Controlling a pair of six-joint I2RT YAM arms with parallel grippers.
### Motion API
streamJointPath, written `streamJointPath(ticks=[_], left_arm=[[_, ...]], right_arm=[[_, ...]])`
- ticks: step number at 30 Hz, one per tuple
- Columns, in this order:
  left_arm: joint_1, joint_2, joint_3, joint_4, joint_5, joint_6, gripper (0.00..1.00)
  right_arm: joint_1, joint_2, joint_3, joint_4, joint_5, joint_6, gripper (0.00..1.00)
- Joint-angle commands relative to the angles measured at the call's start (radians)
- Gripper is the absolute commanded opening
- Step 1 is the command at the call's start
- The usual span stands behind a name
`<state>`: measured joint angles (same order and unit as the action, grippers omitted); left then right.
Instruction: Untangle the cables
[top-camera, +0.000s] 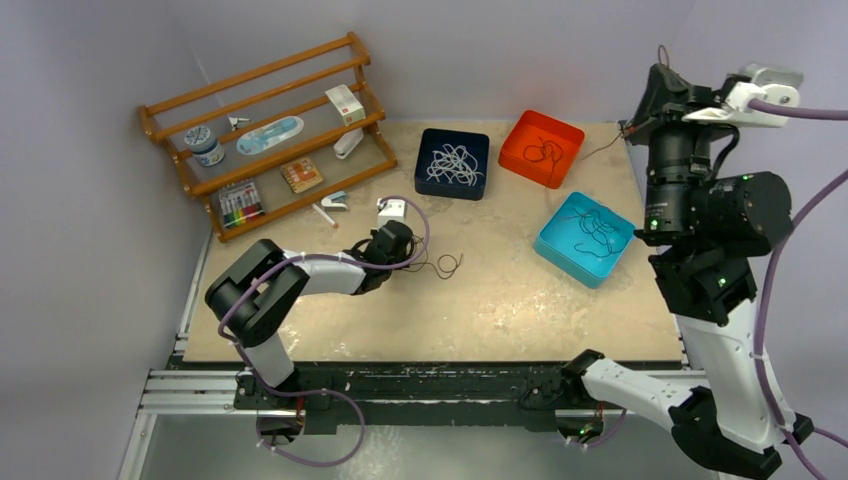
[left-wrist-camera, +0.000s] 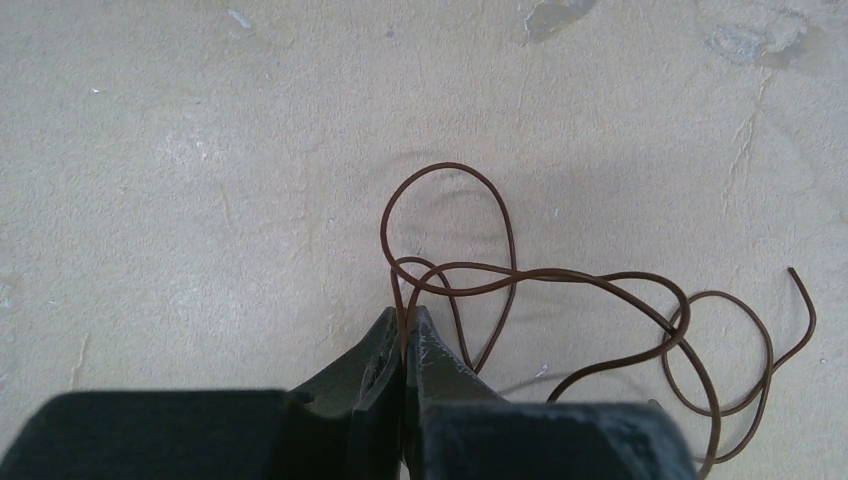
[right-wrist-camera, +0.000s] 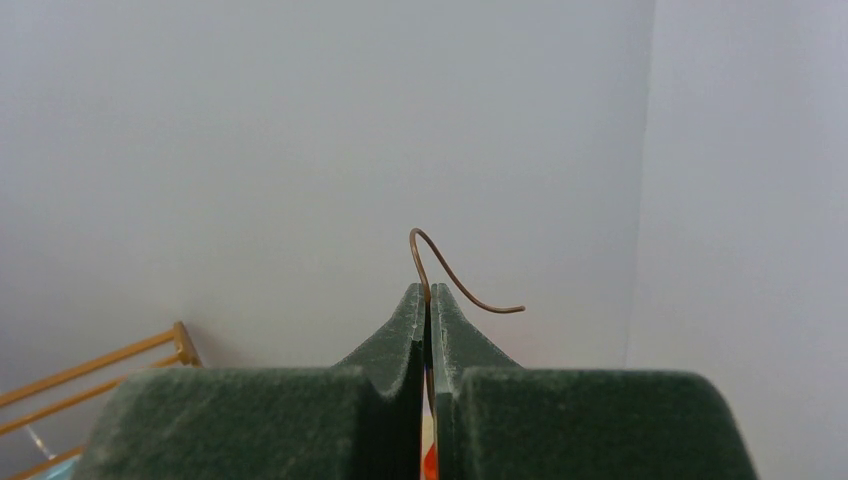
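Observation:
A thin brown cable (left-wrist-camera: 560, 275) lies in loose crossing loops on the beige table; in the top view it (top-camera: 445, 265) is just right of my left gripper (top-camera: 398, 250). My left gripper (left-wrist-camera: 405, 318) is low on the table and shut on one strand of this cable. My right gripper (top-camera: 659, 72) is raised high at the far right, near the back wall. It (right-wrist-camera: 427, 292) is shut on another brown cable whose curved end (right-wrist-camera: 460, 290) sticks out past the fingertips. A strand (top-camera: 603, 145) trails from it toward the orange bin (top-camera: 520, 128).
A dark blue bin (top-camera: 427, 170) holds white cables and the orange bin holds a dark cable. A light blue bin (top-camera: 552, 245) holds dark cables. A wooden rack (top-camera: 270, 130) with small items stands at the back left. A small white camera mount sits on the left arm.

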<state>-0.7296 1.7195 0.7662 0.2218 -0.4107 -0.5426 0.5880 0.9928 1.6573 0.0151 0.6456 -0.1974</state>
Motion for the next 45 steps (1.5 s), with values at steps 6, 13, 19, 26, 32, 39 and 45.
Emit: streamJointPath(ticks=[6,13,19,26,32,39,45], left_arm=[[-0.001,0.003,-0.010,-0.124,0.014,-0.034,0.23],[-0.002,-0.235,0.017,-0.197,0.002,-0.002,0.46],[-0.001,-0.395,0.054,-0.276,-0.050,0.023,0.51],[-0.002,-0.489,0.077,-0.309,-0.066,0.033,0.53],[-0.002,-0.541,0.111,-0.217,0.042,0.074,0.53],[-0.002,-0.544,0.191,-0.149,0.095,0.152,0.58],[-0.001,-0.518,0.266,-0.248,0.072,0.152,0.58]], right_arm=[[-0.003,-0.006,0.047,0.009,-0.030,-0.034,0.00],[-0.003,-0.015,-0.044,-0.017,-0.074,0.024,0.00],[-0.004,-0.003,-0.092,-0.050,-0.165,0.090,0.00],[-0.003,0.034,-0.135,-0.068,-0.231,0.159,0.00],[-0.003,0.083,-0.135,-0.073,-0.344,0.210,0.00],[-0.007,0.147,-0.131,-0.069,-0.447,0.246,0.00],[-0.066,0.211,-0.091,-0.102,-0.469,0.265,0.00]])
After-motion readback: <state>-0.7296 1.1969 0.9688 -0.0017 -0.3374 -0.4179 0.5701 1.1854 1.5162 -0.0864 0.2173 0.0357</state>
